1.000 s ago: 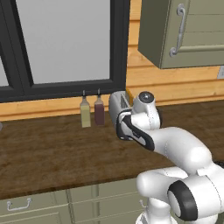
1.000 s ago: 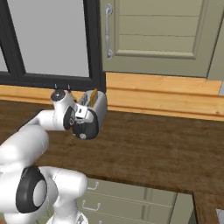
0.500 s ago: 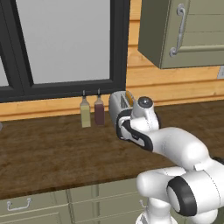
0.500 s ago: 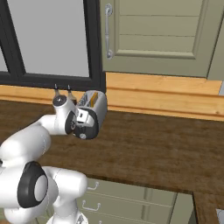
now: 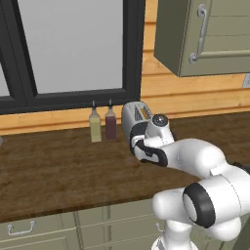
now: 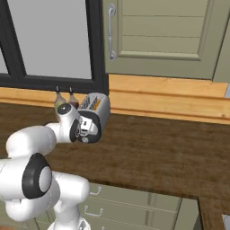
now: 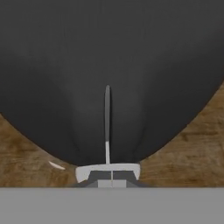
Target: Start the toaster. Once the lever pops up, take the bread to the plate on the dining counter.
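Two bottles (image 5: 102, 124) stand just left of the toaster (image 5: 135, 117), where the jaws press together.

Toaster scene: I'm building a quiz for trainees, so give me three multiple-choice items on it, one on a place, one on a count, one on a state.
1. Where does the toaster stand?
A. On the wood counter, right of the bottles
B. Inside the wall cabinet
C. On the floor

2. How many slim bottles stand under the window?
A. One
B. Two
C. Four

3. How is the pincer set?
A. Wide open above the bottles
B. Holding a plate
C. Shut, up against the toaster's dark end

Answers: 1 A, both base views show it on the counter beside the bottles. 2 B, a pale one and a dark one stand side by side. 3 C, the hand view shows the tips together at the dark panel's lever slot.
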{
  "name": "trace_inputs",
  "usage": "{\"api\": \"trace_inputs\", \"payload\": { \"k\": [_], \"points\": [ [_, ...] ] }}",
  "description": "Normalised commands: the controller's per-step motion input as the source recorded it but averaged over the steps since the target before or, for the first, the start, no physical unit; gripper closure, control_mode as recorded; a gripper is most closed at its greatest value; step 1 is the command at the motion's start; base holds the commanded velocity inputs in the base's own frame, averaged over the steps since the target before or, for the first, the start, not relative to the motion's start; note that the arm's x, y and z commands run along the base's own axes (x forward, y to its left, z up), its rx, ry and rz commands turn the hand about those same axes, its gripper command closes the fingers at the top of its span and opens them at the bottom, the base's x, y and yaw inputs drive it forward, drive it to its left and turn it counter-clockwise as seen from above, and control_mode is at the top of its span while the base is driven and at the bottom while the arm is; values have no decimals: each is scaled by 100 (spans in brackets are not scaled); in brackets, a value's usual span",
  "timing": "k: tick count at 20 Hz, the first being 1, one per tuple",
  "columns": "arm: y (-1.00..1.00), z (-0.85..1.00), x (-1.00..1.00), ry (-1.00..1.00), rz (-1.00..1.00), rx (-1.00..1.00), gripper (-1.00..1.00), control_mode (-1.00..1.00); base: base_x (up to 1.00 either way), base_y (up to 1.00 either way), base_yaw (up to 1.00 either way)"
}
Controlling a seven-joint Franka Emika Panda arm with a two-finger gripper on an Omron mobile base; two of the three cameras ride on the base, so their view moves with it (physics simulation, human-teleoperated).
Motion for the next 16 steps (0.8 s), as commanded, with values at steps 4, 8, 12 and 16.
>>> {"api": "trace_inputs", "payload": {
  "k": [4,8,12,16],
  "points": [
    [0,-55,2,3,0,0,100,-100,0,0,0],
    [0,-46,1,0,0,0,100,-100,0,0,0],
    [0,-21,-23,0,0,0,100,-100,0,0,0],
    [0,60,-85,-10,0,0,100,-100,0,0,0]
  ]
}}
